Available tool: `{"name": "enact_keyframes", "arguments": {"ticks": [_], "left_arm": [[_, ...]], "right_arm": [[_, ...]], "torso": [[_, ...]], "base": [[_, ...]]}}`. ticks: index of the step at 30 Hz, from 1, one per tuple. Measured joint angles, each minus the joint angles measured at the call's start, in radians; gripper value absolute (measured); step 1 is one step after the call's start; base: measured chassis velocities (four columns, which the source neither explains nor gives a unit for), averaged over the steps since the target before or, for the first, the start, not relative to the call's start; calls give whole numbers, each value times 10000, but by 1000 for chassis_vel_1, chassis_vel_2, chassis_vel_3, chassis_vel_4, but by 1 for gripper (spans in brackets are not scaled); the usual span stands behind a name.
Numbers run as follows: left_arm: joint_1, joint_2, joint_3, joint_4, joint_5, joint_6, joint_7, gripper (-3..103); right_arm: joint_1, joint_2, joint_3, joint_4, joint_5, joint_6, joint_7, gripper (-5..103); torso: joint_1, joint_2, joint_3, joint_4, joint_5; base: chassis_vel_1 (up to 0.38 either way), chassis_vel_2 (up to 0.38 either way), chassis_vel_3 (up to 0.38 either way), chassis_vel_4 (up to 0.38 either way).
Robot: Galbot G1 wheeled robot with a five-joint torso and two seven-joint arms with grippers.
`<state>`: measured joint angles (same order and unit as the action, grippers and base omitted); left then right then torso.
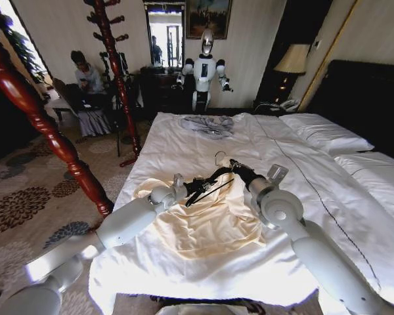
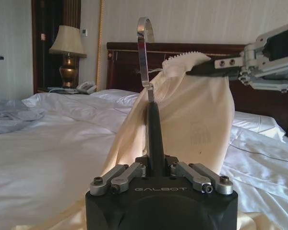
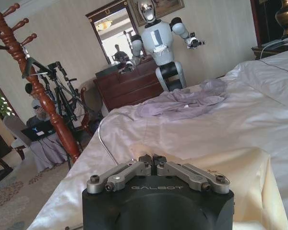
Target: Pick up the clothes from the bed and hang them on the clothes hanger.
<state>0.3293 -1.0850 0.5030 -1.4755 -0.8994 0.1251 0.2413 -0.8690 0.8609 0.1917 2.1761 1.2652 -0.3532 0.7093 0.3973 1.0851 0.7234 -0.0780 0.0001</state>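
The cream-yellow clothes lie spread on the near part of the bed. My left gripper is shut on the dark clothes hanger above the garment. In the left wrist view the hanger stands upright from the left gripper, its silver hook at the top. My right gripper pinches an edge of the clothes and holds it raised beside the hook. In the right wrist view the right gripper is shut, with cream fabric beside it.
A grey-blue garment lies crumpled at the far end of the bed. White pillows sit at the right by the dark headboard. A red wooden coat stand and a turned wooden post rise left of the bed over patterned carpet. Another robot stands beyond.
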Motion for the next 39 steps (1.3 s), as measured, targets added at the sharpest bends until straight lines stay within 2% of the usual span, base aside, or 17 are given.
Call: {"name": "enact_keyframes", "arguments": {"ticks": [10, 15, 18, 21, 22, 23, 24, 25, 27, 28, 31, 34, 35, 37, 38, 39], "left_arm": [[133, 99, -34, -264, 44, -103, -269, 15], [166, 138, -97, -318, 34, -118, -280, 15], [147, 141, -129, -324, 16, -135, -280, 15], [152, 141, -144, -319, 16, -162, -281, 15], [184, 146, -156, -315, 19, -201, -280, 15], [211, 148, -180, -314, 21, -212, -300, 15], [211, 148, -180, -314, 21, -212, -300, 15], [233, 150, -209, -313, 22, -220, -319, 15], [281, 179, -279, -343, 15, -228, -364, 15], [281, 179, -279, -343, 15, -228, -364, 15], [287, 267, -345, -429, -27, -230, -362, 15], [290, 297, -379, -441, -40, -232, -362, 15], [295, 340, -418, -470, -59, -234, -363, 15], [296, 468, -425, -653, -100, -235, -353, 15], [296, 468, -425, -653, -100, -235, -353, 15], [295, 514, -413, -754, -120, -235, -347, 15]], "right_arm": [[-113, 136, -236, -93, -118, -58, 25, 1], [-234, 88, -379, 6, -328, -140, -328, 0], [-491, 28, -419, 140, -666, -180, -762, 14], [-598, -12, -413, 224, -676, -203, -827, 19], [-694, -53, -373, 280, -674, -199, -813, 30], [-767, -72, -296, 316, -647, -194, -785, 36], [-767, -72, -296, 316, -647, -194, -785, 36], [-849, -88, -188, 363, -582, -192, -766, 36], [-1155, -155, 281, 531, -387, -192, -746, 47], [-1155, -155, 281, 531, -387, -192, -746, 47], [-1672, -328, 1112, 673, -329, -188, -738, 63], [-1912, -412, 1454, 696, -407, -186, -782, 68], [-2275, -543, 1839, 620, -878, -177, -978, 73], [-2885, -818, 2346, 4, -2537, 147, -1646, 84], [-2885, -818, 2346, 4, -2537, 147, -1646, 84], [-3040, -924, 2495, -285, -2970, 210, -1815, 90]], "torso": [[0, 0, 0, 1, -1], [0, 0, 0, 1, -1], [0, 0, 0, 0, -1], [-1, 0, 0, 0, -1], [-1, 0, 0, 0, -1], [0, 0, 0, 1, -1], [0, 0, 0, 1, -1], [0, 0, 0, 2, -1], [0, 0, 0, 1, 0], [0, 0, 0, 1, 0], [-1, 0, 0, 0, 0], [0, 1, 0, 0, -1], [0, 0, 0, 1, -1], [-1, 1, -1, -2, 1], [-1, 1, -1, -2, 1], [-1, 1, 0, -3, 2]], "base": [[0, 0, 0, 0], [0, 0, 0, 0], [0, 0, 0, 0], [0, 0, 0, 0], [0, 0, 0, 0], [0, 0, 0, 0], [0, 0, 0, 0], [0, 0, 0, 0], [0, 0, 0, 0], [0, 0, 0, 0], [0, 0, 0, 0], [0, 0, 0, 0], [0, 0, 0, 0], [0, 0, 0, 0], [0, 0, 0, 0], [0, 0, 0, 0]]}}
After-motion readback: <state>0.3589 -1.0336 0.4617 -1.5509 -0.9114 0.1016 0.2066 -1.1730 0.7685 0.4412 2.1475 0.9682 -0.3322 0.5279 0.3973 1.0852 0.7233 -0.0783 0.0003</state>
